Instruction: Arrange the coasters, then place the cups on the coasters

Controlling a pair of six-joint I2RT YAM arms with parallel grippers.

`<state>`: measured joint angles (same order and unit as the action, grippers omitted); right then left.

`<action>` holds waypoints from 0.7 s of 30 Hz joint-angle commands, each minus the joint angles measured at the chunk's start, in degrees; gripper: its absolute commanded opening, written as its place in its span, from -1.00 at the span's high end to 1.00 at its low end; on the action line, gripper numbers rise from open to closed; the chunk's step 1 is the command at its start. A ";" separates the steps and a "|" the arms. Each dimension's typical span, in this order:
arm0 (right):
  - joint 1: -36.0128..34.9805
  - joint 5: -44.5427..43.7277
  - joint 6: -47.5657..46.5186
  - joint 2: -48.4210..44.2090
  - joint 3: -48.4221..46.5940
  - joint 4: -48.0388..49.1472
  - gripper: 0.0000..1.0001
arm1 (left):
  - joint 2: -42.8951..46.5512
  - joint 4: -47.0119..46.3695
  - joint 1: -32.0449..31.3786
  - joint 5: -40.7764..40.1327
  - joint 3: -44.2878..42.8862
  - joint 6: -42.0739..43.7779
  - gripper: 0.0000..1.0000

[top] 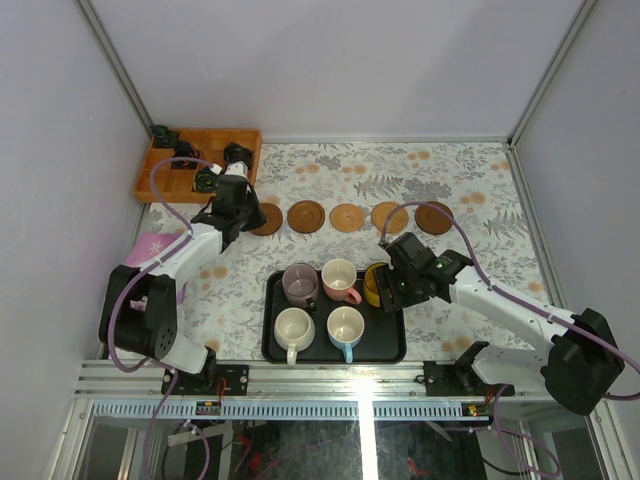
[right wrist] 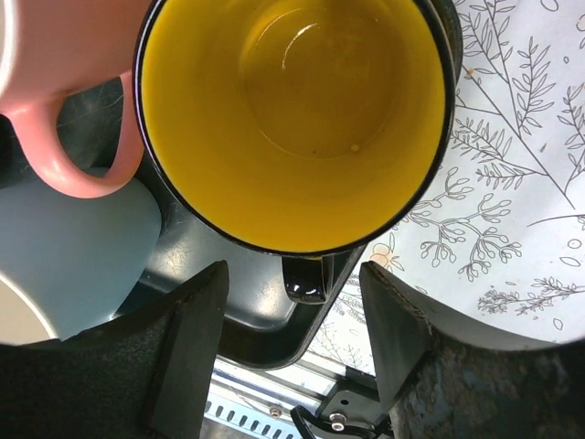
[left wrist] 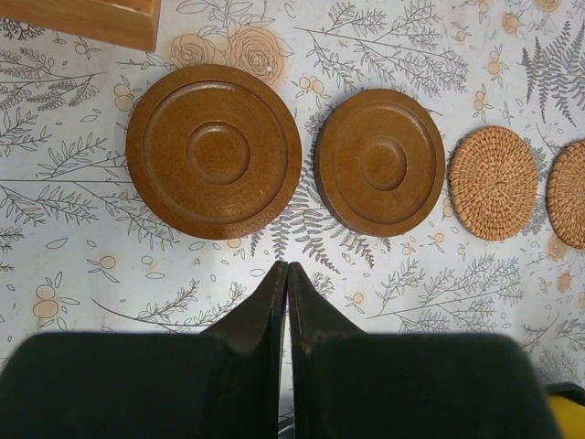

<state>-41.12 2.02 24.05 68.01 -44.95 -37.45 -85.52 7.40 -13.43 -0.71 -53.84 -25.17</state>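
Five round brown coasters lie in a row across the table, from the leftmost coaster (top: 268, 220) to the rightmost coaster (top: 434, 217). My left gripper (top: 243, 210) is shut and empty beside the leftmost one; its view shows two ringed coasters (left wrist: 213, 151) (left wrist: 379, 162) just beyond the gripper (left wrist: 288, 267). On the black tray (top: 375, 352) stand the mauve cup (top: 299, 284), pink cup (top: 340, 280), cream cup (top: 293, 330), light blue cup (top: 346, 328) and yellow cup (right wrist: 292, 119). My right gripper (right wrist: 292, 274) is open, its fingers either side of the yellow cup's dark handle (right wrist: 306, 279) without touching it.
A compartmented wooden box (top: 200, 160) with small dark objects sits at the back left behind my left arm. A pink object (top: 150, 245) lies by the left arm. The tray's right rim (right wrist: 320, 315) lies under my right gripper. The pink cup (right wrist: 55, 91) stands close to the yellow one.
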 commanded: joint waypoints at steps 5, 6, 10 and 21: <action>-1.31 -3.71 2.99 0.87 1.53 4.62 -0.25 | -1.90 -0.50 0.25 -0.82 -0.71 1.45 1.00; -1.28 -4.03 3.02 1.08 1.46 5.05 -0.24 | -2.02 -0.54 0.25 -0.78 -0.81 1.30 1.00; -1.30 -5.19 2.30 2.67 1.04 6.25 -0.22 | -2.18 -0.80 0.27 -0.74 -0.82 1.24 1.00; -1.33 -6.04 2.48 5.73 0.02 7.43 0.36 | -2.08 -0.69 0.20 -1.48 -0.52 1.61 1.00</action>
<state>-42.44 -0.95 25.93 73.23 -43.22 -32.62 -87.26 7.42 -13.43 -0.93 -53.87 -24.62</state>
